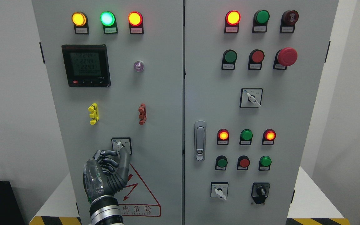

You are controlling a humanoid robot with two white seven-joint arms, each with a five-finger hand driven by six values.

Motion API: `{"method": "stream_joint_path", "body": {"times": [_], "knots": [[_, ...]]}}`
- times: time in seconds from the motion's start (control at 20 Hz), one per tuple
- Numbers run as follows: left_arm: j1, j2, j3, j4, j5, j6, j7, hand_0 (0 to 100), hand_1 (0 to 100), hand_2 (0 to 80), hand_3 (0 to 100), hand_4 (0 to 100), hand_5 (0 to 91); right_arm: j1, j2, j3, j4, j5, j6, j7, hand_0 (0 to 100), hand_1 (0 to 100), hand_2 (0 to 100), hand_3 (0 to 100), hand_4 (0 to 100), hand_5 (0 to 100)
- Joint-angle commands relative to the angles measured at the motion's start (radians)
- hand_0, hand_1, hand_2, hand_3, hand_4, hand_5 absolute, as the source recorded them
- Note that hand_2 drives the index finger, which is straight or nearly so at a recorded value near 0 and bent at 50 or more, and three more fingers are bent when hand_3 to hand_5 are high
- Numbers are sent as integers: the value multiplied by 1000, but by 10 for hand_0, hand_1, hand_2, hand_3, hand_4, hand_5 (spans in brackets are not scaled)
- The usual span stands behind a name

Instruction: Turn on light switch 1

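Grey 2-door control cabinet (155,93), viewed straight on. The left hand (105,172) comes up from the bottom edge, left of centre, and is raised against the lower part of the left door. 1 finger is extended upward, its tip (124,153) touching the lower edge of the rotary selector switch (121,145); the other fingers are curled in toward the palm, gripping nothing. The switch sits low on the left door, just above the red-outlined warning triangle (139,190); its white lever stands close to upright.

Higher on the same door: 3 lit lamps, yellow (78,19), green (107,18) and red (135,18), with a digital meter (86,65) below them. A yellow clip (93,113) and a red clip (142,114) are fixed at mid-height.

Right door carries more lamps and buttons, a red mushroom stop button (287,56) and a door latch (200,140) near the seam. Right arm does not show.
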Motion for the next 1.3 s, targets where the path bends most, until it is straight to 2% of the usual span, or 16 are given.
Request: {"method": "stream_joint_path", "body": {"times": [0.0, 1.25], "knots": [[-4, -1, -2, 0, 1, 5, -2, 312, 489, 550, 851, 868, 760, 0, 0, -1, 0, 0, 1, 1, 120, 389, 0, 0, 0, 0], [-27, -1, 2, 8, 1, 42, -3, 301, 453, 553, 854, 870, 762, 0, 0, -1, 0, 0, -1, 1, 120, 389, 0, 0, 0, 0]]}}
